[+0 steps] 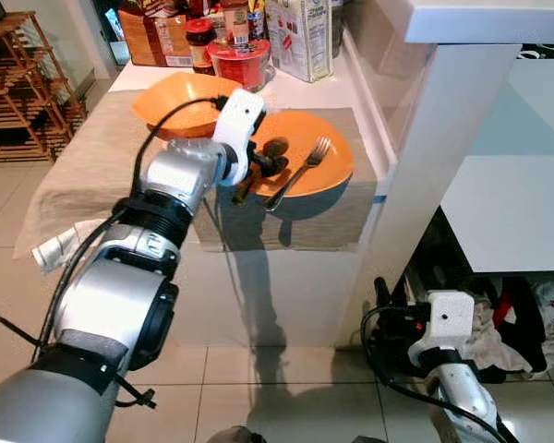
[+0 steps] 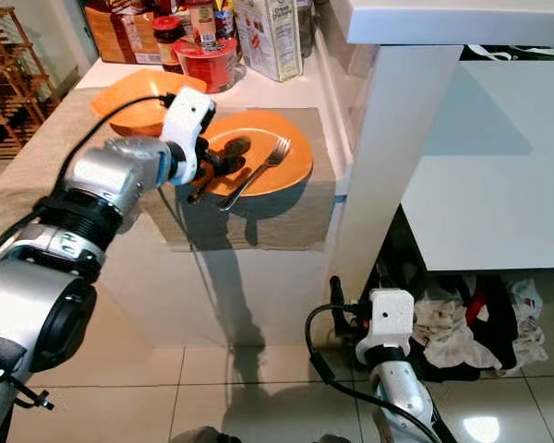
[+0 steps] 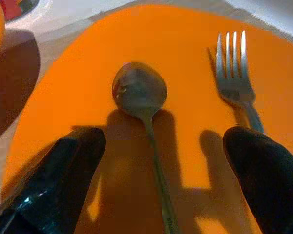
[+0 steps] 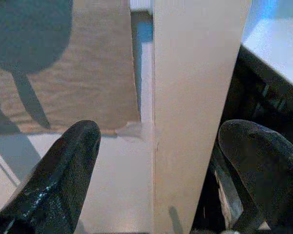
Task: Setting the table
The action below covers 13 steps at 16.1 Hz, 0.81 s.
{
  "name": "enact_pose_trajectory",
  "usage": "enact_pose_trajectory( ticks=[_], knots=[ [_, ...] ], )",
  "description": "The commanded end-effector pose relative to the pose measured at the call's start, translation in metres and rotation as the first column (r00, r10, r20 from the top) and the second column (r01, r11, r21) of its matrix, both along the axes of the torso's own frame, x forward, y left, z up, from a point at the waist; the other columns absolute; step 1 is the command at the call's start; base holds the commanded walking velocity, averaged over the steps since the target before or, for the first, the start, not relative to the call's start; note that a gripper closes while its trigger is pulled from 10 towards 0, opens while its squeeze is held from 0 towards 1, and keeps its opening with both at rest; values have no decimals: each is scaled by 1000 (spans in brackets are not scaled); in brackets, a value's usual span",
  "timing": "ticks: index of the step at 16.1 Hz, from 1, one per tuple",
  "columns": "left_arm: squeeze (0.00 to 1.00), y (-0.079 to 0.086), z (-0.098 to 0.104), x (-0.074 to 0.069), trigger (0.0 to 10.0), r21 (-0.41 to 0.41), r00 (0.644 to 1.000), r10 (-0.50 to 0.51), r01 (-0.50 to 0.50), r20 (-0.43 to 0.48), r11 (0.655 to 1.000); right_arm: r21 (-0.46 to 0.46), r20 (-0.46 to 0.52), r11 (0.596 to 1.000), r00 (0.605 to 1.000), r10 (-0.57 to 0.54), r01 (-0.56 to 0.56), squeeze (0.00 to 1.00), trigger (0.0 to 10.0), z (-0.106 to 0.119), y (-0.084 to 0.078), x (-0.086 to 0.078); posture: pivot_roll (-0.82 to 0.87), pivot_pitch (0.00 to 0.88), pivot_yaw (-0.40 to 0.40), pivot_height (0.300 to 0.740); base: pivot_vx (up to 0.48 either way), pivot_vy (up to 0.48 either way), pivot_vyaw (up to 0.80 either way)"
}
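Observation:
An orange plate (image 1: 332,148) lies on a beige cloth (image 1: 92,171) near the table's right edge. On the plate lie a metal spoon (image 3: 139,90) and, to its right, a fork (image 3: 232,68). My left gripper (image 1: 261,172) hovers low over the plate's near-left part. It is open, with its fingers (image 3: 63,175) on either side of the spoon's handle and not touching it. An orange bowl (image 1: 175,97) sits just behind and left of the plate. My right gripper (image 4: 156,170) hangs open beside the table, just below the height of its top.
A red container (image 1: 242,63), jars and a white carton (image 1: 300,37) crowd the table's back edge. A white pillar (image 1: 443,148) rises right of the table. Crumpled laundry (image 1: 522,332) lies under the white counter. A wooden rack (image 1: 18,88) stands far left.

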<state>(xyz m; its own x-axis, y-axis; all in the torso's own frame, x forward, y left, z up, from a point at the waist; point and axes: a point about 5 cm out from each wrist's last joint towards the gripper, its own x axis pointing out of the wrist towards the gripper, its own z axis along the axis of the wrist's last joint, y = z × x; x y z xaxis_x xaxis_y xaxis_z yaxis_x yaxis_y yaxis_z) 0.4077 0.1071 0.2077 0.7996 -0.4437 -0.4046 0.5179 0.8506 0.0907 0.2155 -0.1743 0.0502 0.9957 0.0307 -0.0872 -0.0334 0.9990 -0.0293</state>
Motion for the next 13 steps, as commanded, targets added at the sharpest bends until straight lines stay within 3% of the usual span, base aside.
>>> enact_pose_trajectory(
  ticks=[1, 8, 13],
  knots=[
    [0, -1, 7, 3, 10000, 10, 1000, 15, -15, 26, 1000, -3, -19, 1000, 1000, -5, 5, 0, 10000, -1, 0, -3, -94, 33, 82, 727, 0, 0, 0],
    [0, 3, -2, 5, 10000, 83, 999, 40, -38, -18, 996, 6, -30, 1000, 1000, -4, 4, 0, 10000, -3, 5, -4, -97, 18, 104, 727, 0, 0, 0],
    [0, 2, 2, 5, 10000, 27, 994, 64, -62, -93, 998, 5, -38, 1000, 999, -6, 6, 0, 10000, -5, 5, -4, -101, 7, 111, 727, 0, 0, 0]
  ],
)
